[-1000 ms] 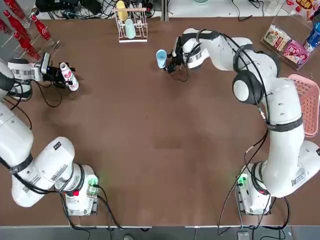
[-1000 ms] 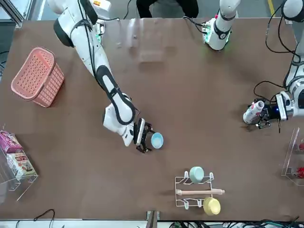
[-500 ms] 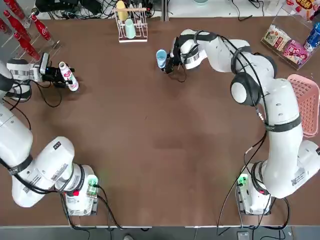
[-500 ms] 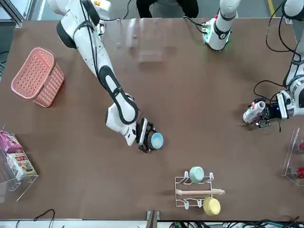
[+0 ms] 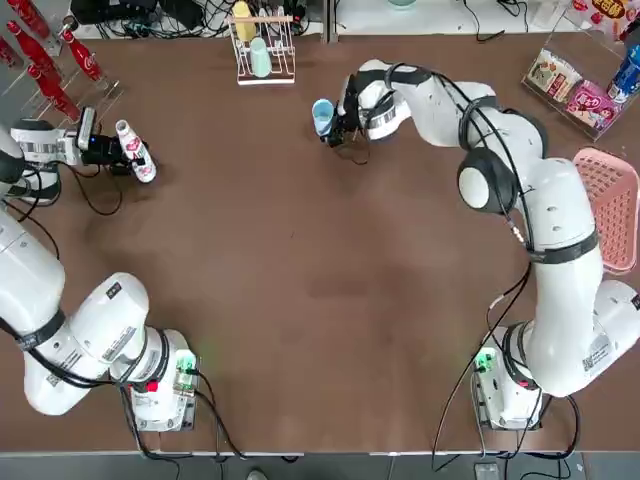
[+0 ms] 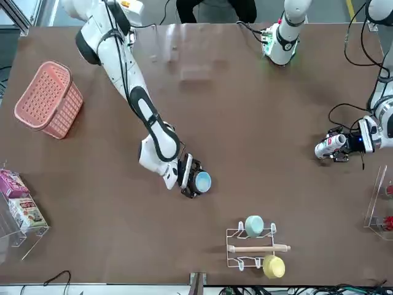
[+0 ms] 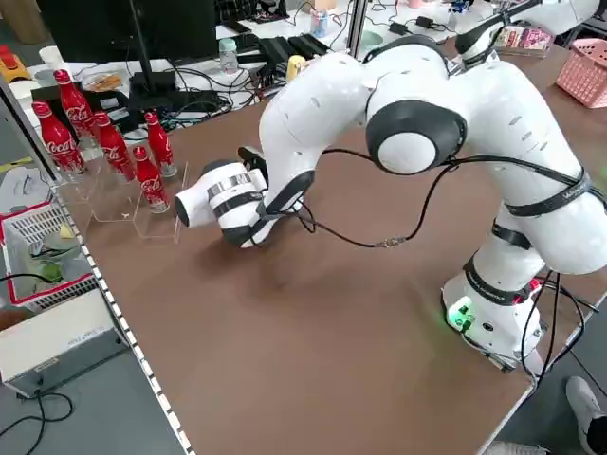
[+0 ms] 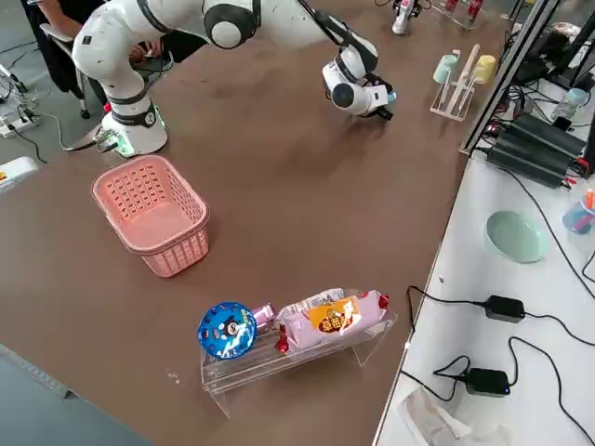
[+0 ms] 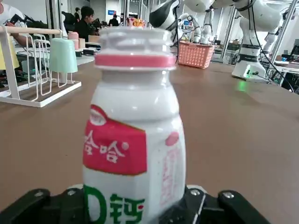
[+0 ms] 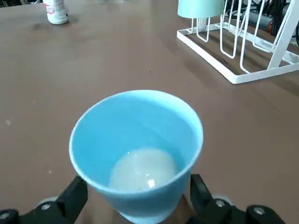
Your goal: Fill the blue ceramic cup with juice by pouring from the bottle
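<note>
1 white wire rack stands farther out than the left gripper, pinching the red-labelled white plastic bottle, and the right gripper, at the light-blue ceramic cup (can't tell if gripped).

"哈哈" reads on the white bottle, "Coca-Cola" on the red bottles

Left claw low, right claw low

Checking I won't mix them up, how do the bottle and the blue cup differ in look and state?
The bottle is white with a red label; the cup is plain light blue.
The bottle narrows to a neck; the cup widens to an open rim.
Both stand upright between a pincer's fingers.
</note>
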You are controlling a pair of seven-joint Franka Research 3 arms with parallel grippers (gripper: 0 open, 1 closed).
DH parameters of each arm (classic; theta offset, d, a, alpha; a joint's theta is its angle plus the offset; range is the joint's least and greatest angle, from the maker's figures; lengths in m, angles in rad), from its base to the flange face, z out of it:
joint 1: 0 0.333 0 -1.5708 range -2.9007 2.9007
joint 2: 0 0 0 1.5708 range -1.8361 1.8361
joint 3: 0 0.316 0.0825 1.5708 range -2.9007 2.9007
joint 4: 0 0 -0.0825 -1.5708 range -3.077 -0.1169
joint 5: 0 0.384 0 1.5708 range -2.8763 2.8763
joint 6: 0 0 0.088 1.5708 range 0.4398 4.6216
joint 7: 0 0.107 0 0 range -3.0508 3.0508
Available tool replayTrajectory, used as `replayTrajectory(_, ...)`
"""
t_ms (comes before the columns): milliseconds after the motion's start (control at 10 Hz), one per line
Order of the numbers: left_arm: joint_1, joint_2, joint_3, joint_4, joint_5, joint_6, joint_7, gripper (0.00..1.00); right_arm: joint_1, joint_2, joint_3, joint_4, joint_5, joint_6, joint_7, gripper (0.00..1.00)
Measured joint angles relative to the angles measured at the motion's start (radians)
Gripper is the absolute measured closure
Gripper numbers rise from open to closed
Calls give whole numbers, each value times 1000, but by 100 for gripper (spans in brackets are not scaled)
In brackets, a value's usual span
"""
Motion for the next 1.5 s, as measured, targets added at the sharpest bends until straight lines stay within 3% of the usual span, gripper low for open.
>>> replayTrajectory(100, 1, -14, -19, 0, 0, 0, 0, 57, 1, 4, 0, 6, 0, 1, 0, 7)
replayTrajectory(500, -4, -79, -170, 6, 0, 9, -158, 58, 1, 10, -2, 9, 1, 3, 0, 19)
replayTrajectory(800, -37, -80, -276, -5, 0, 136, -237, 58, 1, 11, -3, 9, 2, 6, 0, 29)
replayTrajectory(900, -70, -79, -284, -6, -9, 165, -250, 58, 1, 12, -3, 9, 2, 7, 0, 33)
replayTrajectory(1500, -307, -81, -294, 6, -69, 373, -418, 56, 0, 12, -3, 10, 8, 7, 0, 33)
